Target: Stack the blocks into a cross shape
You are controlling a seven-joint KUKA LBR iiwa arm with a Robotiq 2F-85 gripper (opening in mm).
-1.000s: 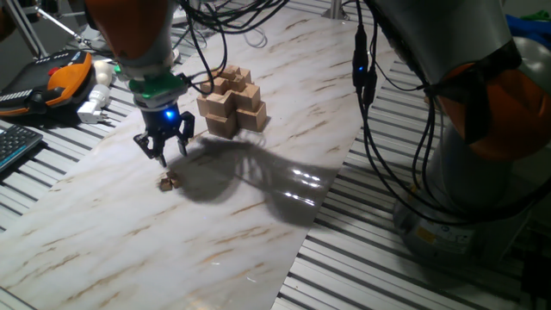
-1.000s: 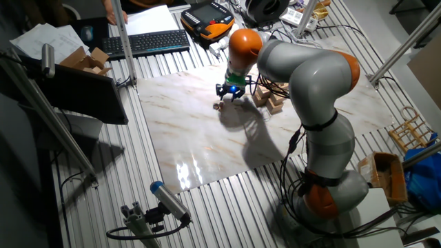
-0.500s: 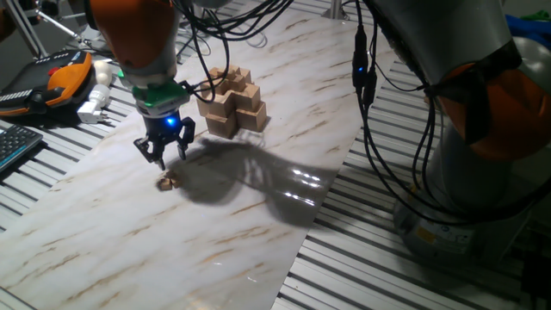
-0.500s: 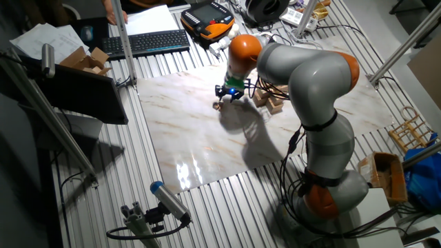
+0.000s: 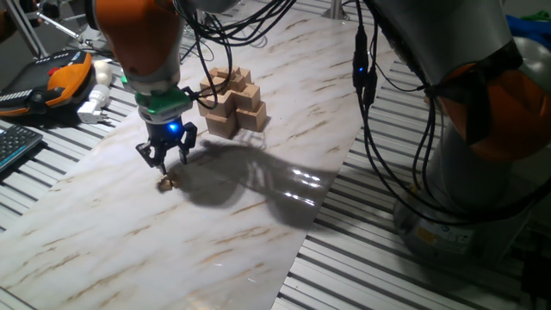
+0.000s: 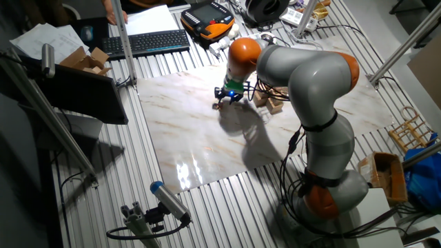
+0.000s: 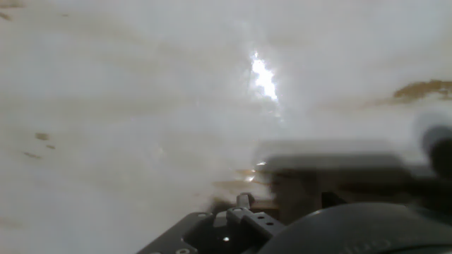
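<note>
- Marble-patterned board (image 5: 258,198) lies on a slatted metal table (image 5: 413,275); keyboard (image 6: 148,43), orange pendant (image 5: 65,76) and cables around it.
- Cross shape (image 5: 231,103) stands on the board's far part, near the gripper (image 5: 166,155).
- Tiny blocks (image 5: 165,183) lie on the board just below the spread, empty fingers.
- Hand view is blurred; only pale marble and dark gripper parts read.
- Arm (image 6: 303,76) partly hides the pile in the other fixed view.
</note>
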